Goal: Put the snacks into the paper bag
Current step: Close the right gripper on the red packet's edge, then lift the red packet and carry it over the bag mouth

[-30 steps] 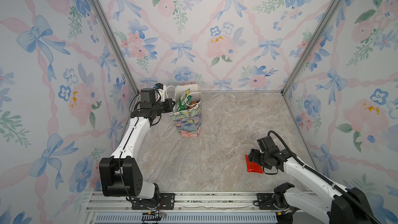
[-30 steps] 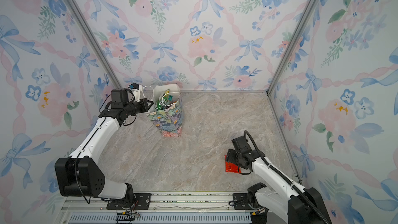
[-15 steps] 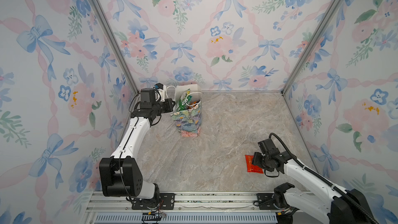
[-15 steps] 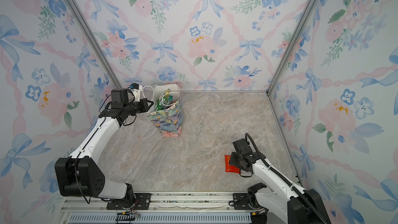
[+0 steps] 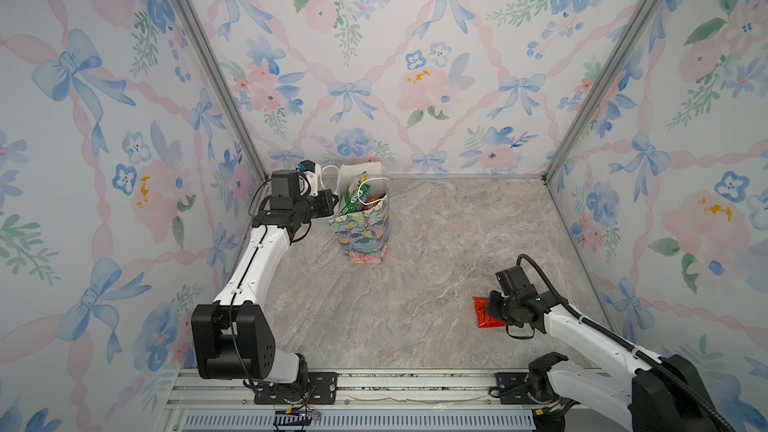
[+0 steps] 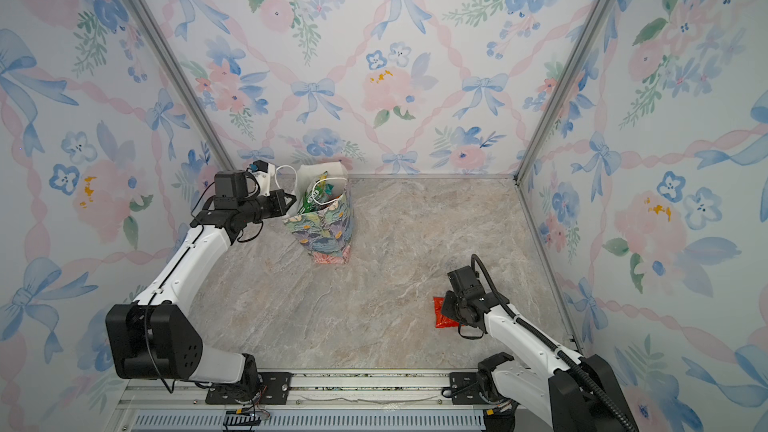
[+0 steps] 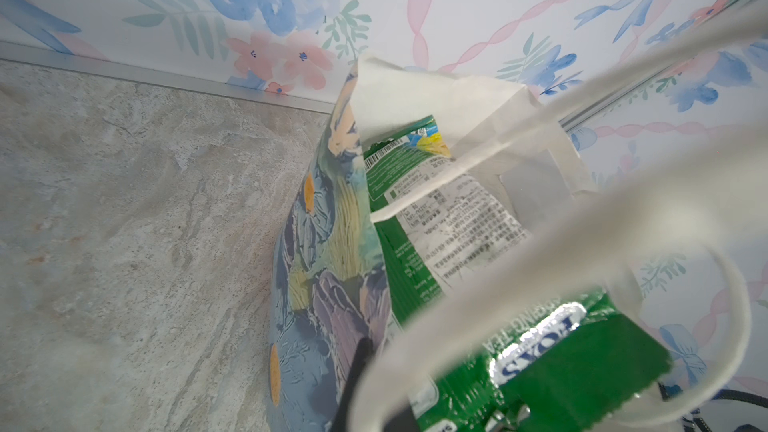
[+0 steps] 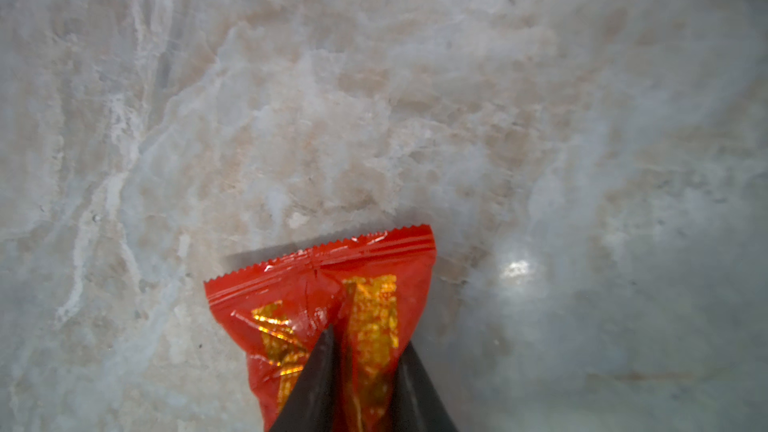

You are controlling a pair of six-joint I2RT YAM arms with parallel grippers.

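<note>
While the left gripper (image 5: 335,204) is pinched together on the near rim of the paper bag (image 5: 365,234), one dark finger (image 7: 359,363) lies along the painted outside wall. Its partner is mostly hidden. The bag stands upright at the back left of the desk (image 5: 457,243), close to the floral back wall (image 5: 374,56).

Its mouth is crowded. A green pouch (image 7: 399,251) with a white printed label leans against the white inside. A second green pouch (image 7: 561,359) marked FOX'S sits nearer the wrist camera, and both rise above the rim. In both top views an orange scrap (image 5: 376,203) shows deeper in. One white cord handle (image 5: 374,184) droops across the opening over the pouches. The other handle (image 5: 328,176) loops outward beside the left gripper.

Well apart, near the front right of the desk, the red pouch (image 5: 482,311) lies flat on the marble. The right gripper (image 8: 368,338) is closing on it, with a raised fold of red and gold foil caught between the two dark fingers. Only its serrated end pokes out from under the arm in both top views. Between this pouch and the bag there is only bare marble.
</note>
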